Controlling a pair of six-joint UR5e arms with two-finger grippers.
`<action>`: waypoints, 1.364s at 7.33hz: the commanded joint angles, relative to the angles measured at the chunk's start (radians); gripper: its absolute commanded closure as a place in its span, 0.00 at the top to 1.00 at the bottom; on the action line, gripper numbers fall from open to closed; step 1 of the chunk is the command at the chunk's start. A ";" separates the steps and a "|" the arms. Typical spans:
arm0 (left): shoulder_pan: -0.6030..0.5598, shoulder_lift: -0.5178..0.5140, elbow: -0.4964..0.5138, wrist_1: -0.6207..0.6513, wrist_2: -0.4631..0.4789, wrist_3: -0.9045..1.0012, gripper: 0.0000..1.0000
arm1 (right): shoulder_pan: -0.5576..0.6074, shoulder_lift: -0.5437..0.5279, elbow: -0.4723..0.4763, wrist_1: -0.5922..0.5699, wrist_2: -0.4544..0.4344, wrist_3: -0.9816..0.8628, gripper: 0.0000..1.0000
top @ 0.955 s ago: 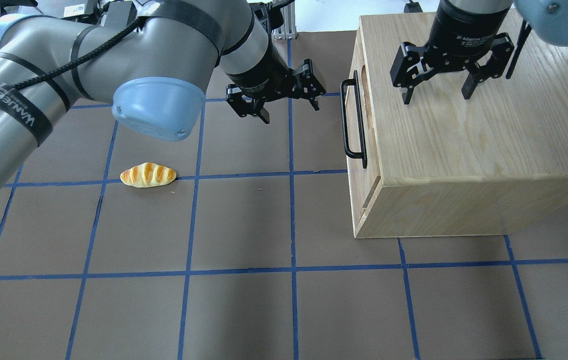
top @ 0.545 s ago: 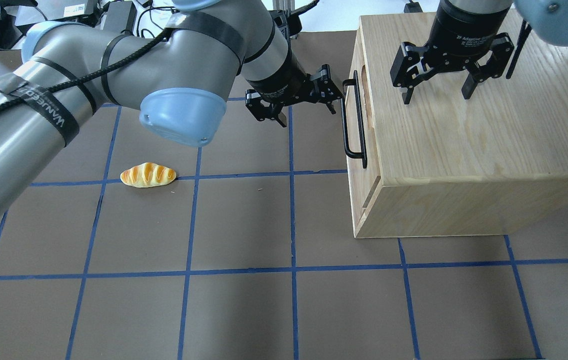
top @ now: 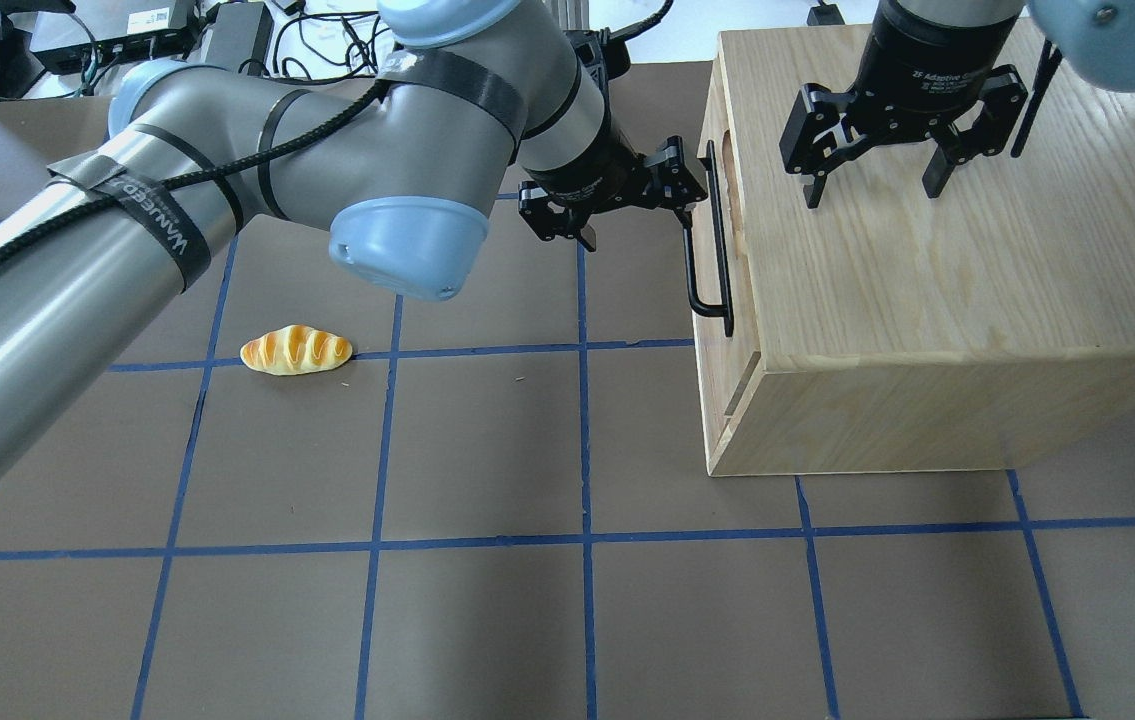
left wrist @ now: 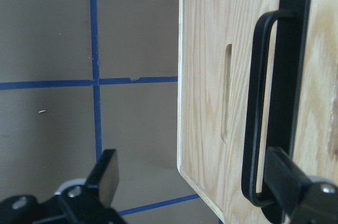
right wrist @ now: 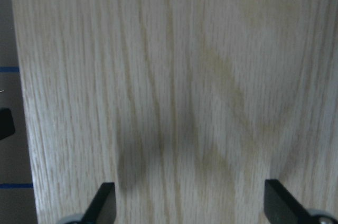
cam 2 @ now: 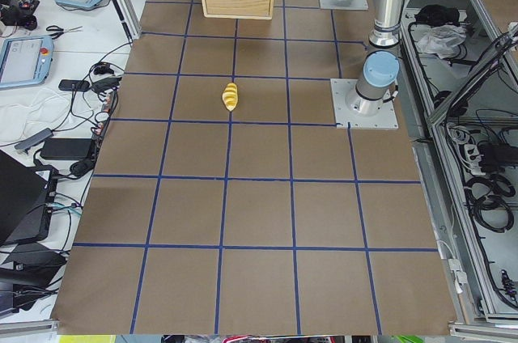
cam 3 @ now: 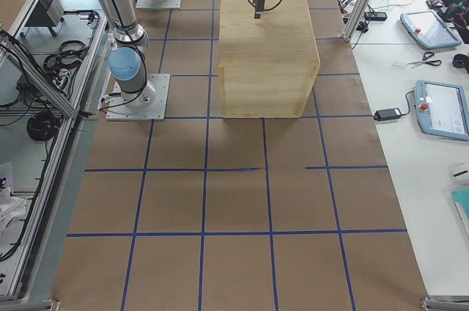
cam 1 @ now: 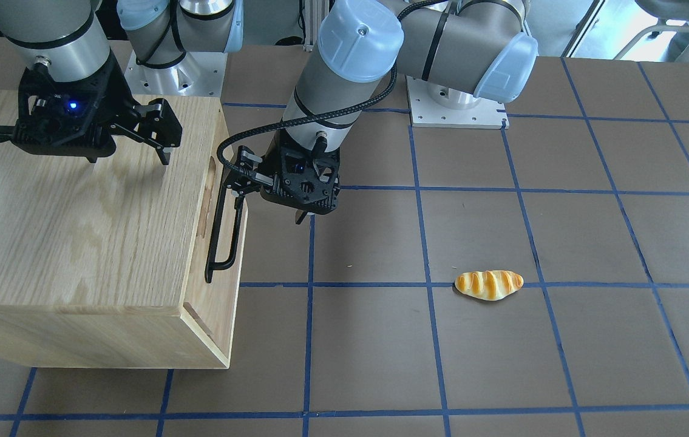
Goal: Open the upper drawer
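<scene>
Nearest the operators' edge on my front-facing feed, the table (cam 1: pixel 502 364) shows brown paper crossed by blue tape lines; a little further in, a small glossy bread roll (cam 1: pixel 488 284), golden with pale stripes, lies on a tape line on the robot's left half, well apart from everything else. Across from it, on the robot's right half, stands a big pale oak cabinet (cam 1: pixel 77 243).

On the cabinet face that looks toward the table's middle sits the upper drawer (left wrist: pixel 321 65); its front is flat light oak with fine grain, flush with the cabinet and not pulled out. A long black bar handle (left wrist: pixel 257 92) runs along it; below the handle the wood has a narrow slot.

Just beside that face hangs the left gripper (left wrist: pixel 193 179), its fingers spread wide with nothing clasped; one finger overlaps the handle's end on my wrist feed, the other hangs over bare table; I cannot tell whether it touches the bar. Farther back, the right gripper (top: pixel 872 195) hovers over the cabinet top, fingers likewise spread and empty.
</scene>
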 commanded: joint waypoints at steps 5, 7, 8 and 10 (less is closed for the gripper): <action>-0.022 -0.047 0.000 0.074 0.001 0.005 1.00 | 0.000 0.000 0.000 0.000 0.000 0.001 1.00; -0.023 -0.051 0.000 0.074 0.001 0.008 1.00 | -0.001 0.000 0.000 0.000 0.000 -0.001 1.00; -0.023 -0.051 0.000 0.074 0.004 0.021 1.00 | 0.000 0.000 0.000 0.000 0.000 0.001 1.00; -0.022 -0.059 0.000 0.074 0.011 0.062 1.00 | 0.000 0.000 0.000 0.000 0.000 -0.001 1.00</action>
